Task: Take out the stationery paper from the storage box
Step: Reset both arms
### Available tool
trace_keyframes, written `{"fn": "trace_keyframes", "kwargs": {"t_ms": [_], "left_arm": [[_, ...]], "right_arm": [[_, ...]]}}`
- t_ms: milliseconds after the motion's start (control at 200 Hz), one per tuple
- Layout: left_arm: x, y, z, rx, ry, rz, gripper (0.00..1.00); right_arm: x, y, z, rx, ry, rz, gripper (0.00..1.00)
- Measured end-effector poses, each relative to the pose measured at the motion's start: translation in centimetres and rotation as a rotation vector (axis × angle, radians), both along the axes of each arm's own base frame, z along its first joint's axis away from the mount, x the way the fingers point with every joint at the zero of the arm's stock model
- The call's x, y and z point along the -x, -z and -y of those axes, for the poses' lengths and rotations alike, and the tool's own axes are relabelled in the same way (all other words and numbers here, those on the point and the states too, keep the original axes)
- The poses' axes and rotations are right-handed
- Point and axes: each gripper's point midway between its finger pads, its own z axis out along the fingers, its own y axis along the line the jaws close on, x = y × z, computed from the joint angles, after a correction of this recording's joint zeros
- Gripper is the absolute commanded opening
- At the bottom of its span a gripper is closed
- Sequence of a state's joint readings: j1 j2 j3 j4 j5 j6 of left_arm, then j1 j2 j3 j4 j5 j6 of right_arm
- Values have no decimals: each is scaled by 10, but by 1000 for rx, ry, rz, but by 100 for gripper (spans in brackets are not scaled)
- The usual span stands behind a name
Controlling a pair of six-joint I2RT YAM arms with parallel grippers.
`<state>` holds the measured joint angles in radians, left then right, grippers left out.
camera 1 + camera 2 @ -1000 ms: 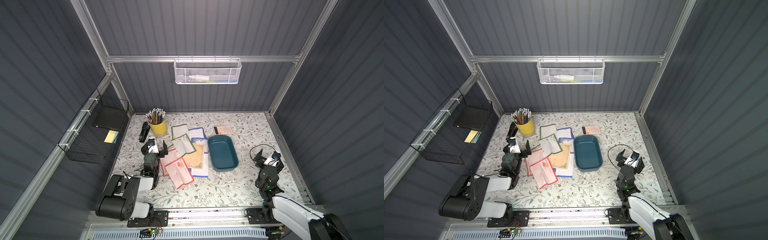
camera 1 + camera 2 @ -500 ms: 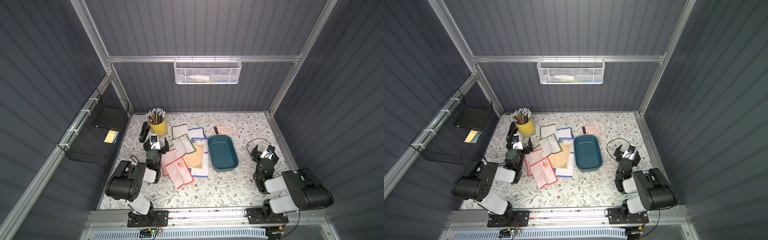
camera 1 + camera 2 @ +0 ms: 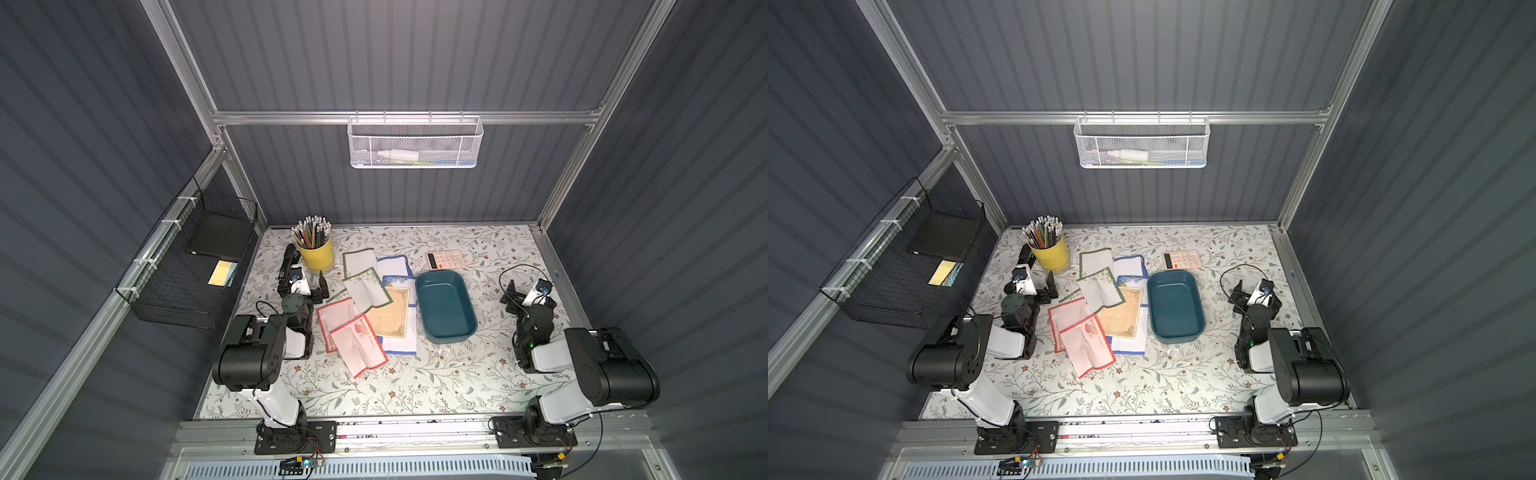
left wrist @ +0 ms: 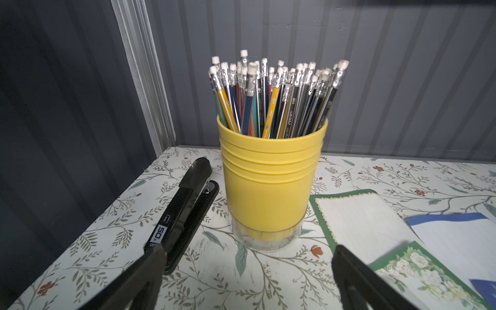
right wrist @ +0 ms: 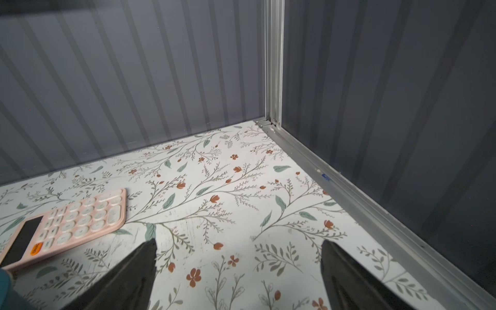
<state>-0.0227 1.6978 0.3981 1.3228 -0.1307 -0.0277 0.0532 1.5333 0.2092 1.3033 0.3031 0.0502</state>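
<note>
Sheets of the stationery paper (image 3: 374, 316) lie spread on the table (image 3: 415, 386), overlapping each other. They are just beside the storage box (image 3: 444, 307), on the side of my left arm. Both top views show this, and they show the blue bottom of the box bare.

Only from above can I see the whole pile. The green borders lie toward the back, a tan sheet (image 3: 1121, 318) is in the middle, and the red borders lie toward the front.

The left wrist view gives only two green-edged sheets (image 4: 357, 220) and parts of two blue-edged sheets (image 4: 456, 236). But it shows closely the yellow cup (image 4: 271, 188) full of pencils (image 4: 276, 88) and the black stapler (image 4: 185, 212) beside it, which are small from above. The left claw (image 4: 247, 257) is spread wide, with nothing between its fingers, low over the table in front of the cup.

The right wrist view shows the pink calculator (image 5: 67, 222) and, at its border, a small teal piece that I believe is the box rim. The right claw (image 5: 239, 247) is spread wide too and holds nothing. It is over bare table near the corner of the walls, well apart from the paper.
</note>
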Motion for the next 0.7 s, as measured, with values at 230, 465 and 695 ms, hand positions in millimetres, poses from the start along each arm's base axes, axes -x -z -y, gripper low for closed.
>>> {"fn": "trace_keyframes", "kwargs": {"t_ms": [230, 465, 695], "left_arm": [[0, 0, 0, 8, 0, -1, 99], [0, 0, 0, 10, -1, -1, 99], [0, 3, 0, 10, -1, -13, 99]], "right_arm": [[0, 3, -3, -9, -20, -15, 99], [1, 9, -4, -10, -25, -39, 99], [1, 10, -5, -11, -28, -43, 99]]}}
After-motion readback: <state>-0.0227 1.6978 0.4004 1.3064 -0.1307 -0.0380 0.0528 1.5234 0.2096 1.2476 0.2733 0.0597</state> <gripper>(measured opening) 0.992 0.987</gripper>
